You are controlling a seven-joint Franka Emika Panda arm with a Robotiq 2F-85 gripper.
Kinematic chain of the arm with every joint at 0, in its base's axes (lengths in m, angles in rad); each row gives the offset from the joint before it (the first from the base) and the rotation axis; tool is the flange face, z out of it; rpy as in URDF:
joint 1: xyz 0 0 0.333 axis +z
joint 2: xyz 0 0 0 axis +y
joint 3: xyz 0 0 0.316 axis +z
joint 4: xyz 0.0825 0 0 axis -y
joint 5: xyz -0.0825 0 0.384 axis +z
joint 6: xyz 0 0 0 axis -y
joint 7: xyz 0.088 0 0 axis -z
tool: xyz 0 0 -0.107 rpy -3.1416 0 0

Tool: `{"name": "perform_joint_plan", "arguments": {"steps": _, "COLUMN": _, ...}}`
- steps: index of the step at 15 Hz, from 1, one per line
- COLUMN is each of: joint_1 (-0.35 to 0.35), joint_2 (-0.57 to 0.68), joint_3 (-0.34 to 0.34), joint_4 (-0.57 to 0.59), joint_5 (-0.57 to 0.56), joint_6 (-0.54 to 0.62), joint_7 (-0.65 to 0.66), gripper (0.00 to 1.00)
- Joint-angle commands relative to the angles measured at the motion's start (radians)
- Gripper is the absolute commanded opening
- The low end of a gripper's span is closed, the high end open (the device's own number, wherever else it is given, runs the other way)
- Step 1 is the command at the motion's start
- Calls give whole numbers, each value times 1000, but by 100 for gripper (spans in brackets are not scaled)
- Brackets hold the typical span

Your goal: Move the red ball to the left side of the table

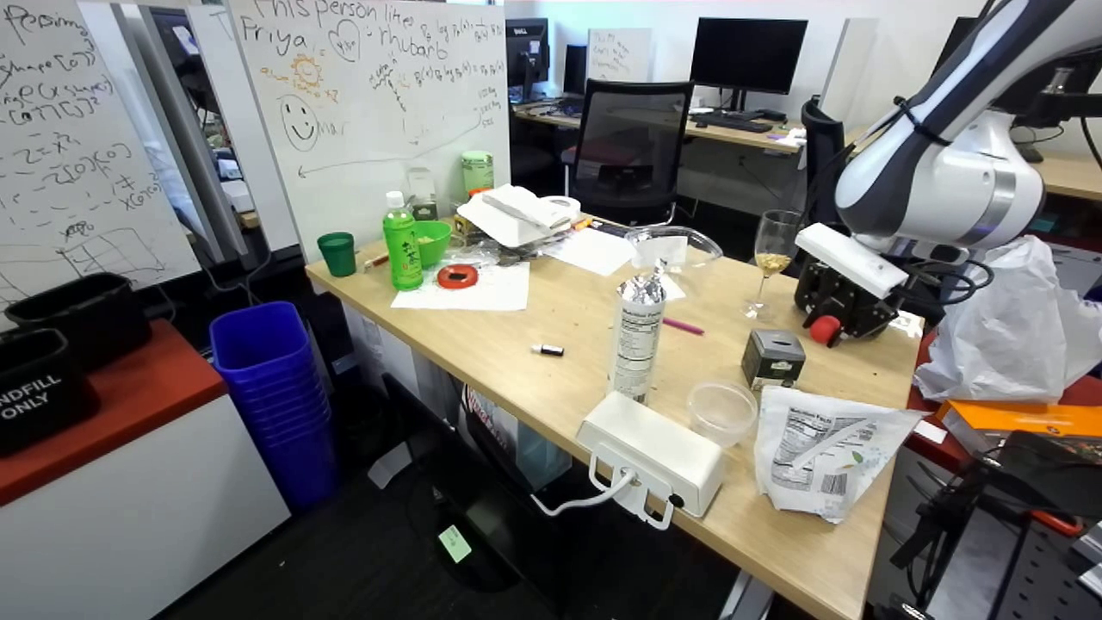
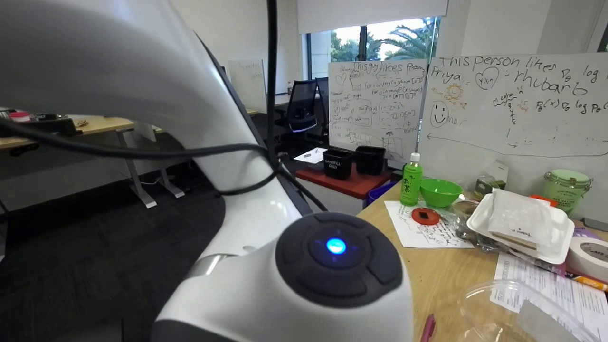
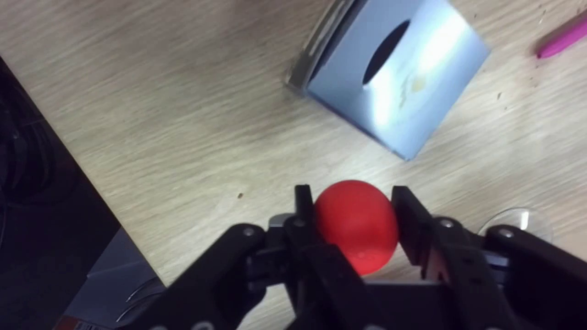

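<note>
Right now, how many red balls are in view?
1: the red ball, held in the claw, as the wrist view shows. The flat red disc by the green bottle isn't one. Others could be hidden behind things on the table.

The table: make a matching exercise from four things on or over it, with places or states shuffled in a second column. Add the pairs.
1. red ball
2. wine glass
3. green bottle
4. pink pen

a. upright beside the green bowl
b. lying on the table
c. clasped in the gripper
d. holding pale pieces

Pairs: 1-c; 2-d; 3-a; 4-b.
</note>
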Motion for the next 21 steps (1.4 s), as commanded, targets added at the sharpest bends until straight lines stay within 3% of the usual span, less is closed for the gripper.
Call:
{"name": "perform_joint_plan", "arguments": {"steps": 1, "joint_1": -53, "joint_2": -77, "joint_3": 107, "joint_4": -52, "joint_5": 52, "joint_6": 22, "joint_7": -117, "gripper": 20}}
{"name": "perform_joint_plan", "arguments": {"steps": 4, "joint_1": -81, "joint_2": -135, "joint_3": 188, "joint_4": -53, "joint_5": 115, "joint_6": 9, "joint_7": -220, "gripper": 20}}
{"name": "perform_joint_plan", "arguments": {"steps": 8, "joint_1": -74, "joint_2": -147, "joint_3": 248, "joint_4": -21, "joint_5": 181, "joint_6": 8, "joint_7": -326, "gripper": 20}}
{"name": "perform_joint_plan", "arguments": {"steps": 13, "joint_1": -55, "joint_2": -95, "joint_3": 306, "joint_4": 21, "joint_5": 196, "joint_6": 25, "joint_7": -341, "gripper": 20}}
{"name": "perform_joint_plan", "arguments": {"steps": 14, "joint_1": -40, "joint_2": -124, "joint_3": 281, "joint_4": -8, "joint_5": 153, "joint_6": 11, "joint_7": -292, "gripper": 20}}
{"name": "perform_joint_plan", "arguments": {"steps": 15, "joint_1": -39, "joint_2": -118, "joint_3": 286, "joint_4": -4, "joint_5": 153, "joint_6": 11, "joint_7": -290, "gripper": 45}}
{"name": "perform_joint_plan", "arguments": {"steps": 21, "joint_1": -39, "joint_2": -120, "joint_3": 281, "joint_4": -5, "joint_5": 152, "joint_6": 11, "joint_7": -290, "gripper": 45}}
